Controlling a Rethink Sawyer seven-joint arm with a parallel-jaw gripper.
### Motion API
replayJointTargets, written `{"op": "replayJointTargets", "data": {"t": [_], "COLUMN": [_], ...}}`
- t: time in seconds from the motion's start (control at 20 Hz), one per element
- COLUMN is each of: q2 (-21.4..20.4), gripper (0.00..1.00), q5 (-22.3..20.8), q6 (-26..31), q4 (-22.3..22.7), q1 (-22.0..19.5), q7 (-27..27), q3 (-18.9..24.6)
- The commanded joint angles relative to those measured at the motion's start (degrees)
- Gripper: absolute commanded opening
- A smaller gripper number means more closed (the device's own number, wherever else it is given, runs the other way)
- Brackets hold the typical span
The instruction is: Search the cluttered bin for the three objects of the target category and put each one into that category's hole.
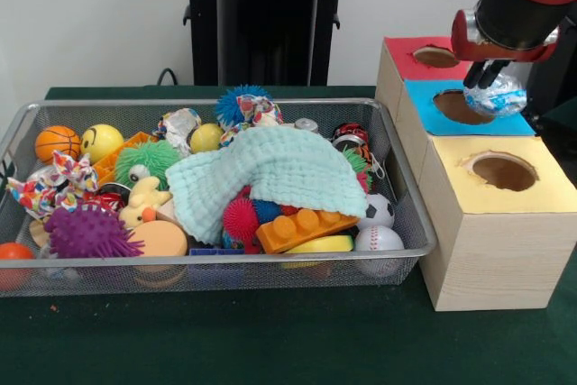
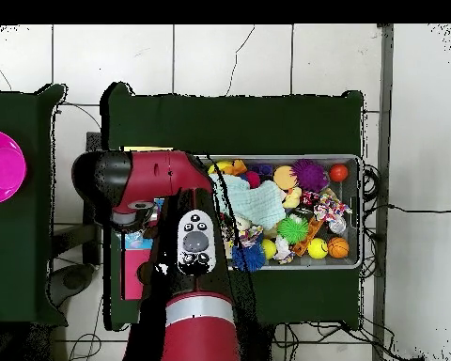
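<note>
The end effector [image 1: 487,78] holds a crinkly wrapped object [image 1: 498,95] over the blue-topped hole [image 1: 460,107].

A robotics lab is showing here: green-clothed table [image 1: 270,340], tiled floor [image 2: 267,56], pedestal-mounted arm [image 2: 196,282], wire bin [image 1: 216,268] sitting left of the holed sorting boxes [image 1: 487,223].

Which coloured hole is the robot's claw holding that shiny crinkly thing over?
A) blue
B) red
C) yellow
A: in the front view the gripper holds the shiny wrapped object just above the blue-topped hole, with the red one behind and the yellow one nearer.
</note>
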Motion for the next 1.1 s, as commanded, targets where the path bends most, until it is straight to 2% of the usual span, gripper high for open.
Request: {"op": "replayJointTargets", "data": {"t": [0.05,0.3,0.7,1.1], "q2": [5.2,4.7,3.7,-0.3], "gripper": [0.0,0.0,0.0,0.0], "q5": [-3.3,-4.4,-5.3,-6.5], "q6": [0.6,2.1,1.7,7.4], "q4": [2.4,1.7,3.0,4.1], "q1": [0.5,0.2,-1.1,-4.0], "q7": [11.3,8.6,5.5,0.8], "q3": [-1.7,-2.5,-3.7,-3.9]}}
